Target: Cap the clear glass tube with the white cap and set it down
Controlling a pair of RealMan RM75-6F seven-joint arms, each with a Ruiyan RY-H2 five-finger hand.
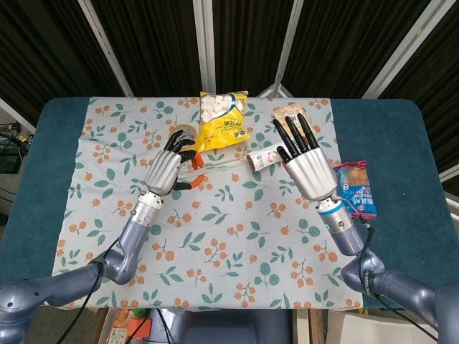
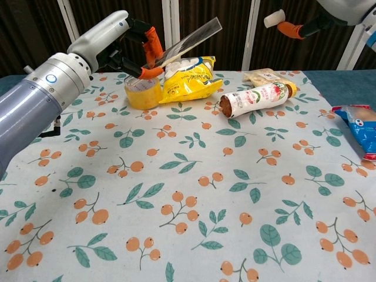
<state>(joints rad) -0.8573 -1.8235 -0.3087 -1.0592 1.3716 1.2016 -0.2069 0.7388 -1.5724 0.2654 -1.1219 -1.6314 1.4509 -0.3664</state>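
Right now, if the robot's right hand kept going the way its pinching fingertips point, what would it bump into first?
Probably the clear glass tube. In the chest view the right hand pinches the white cap aimed toward the tube's raised open end, with only air between. Depth is unclear, so it could slip past.

Head view high above the worktop (image 1: 57,143), looking steeply down over its whole floral cloth, chest view low and close at its near edge, looking down at a slant across, both sharing the yellow bag (image 1: 222,120) (image 2: 189,77) at the far side
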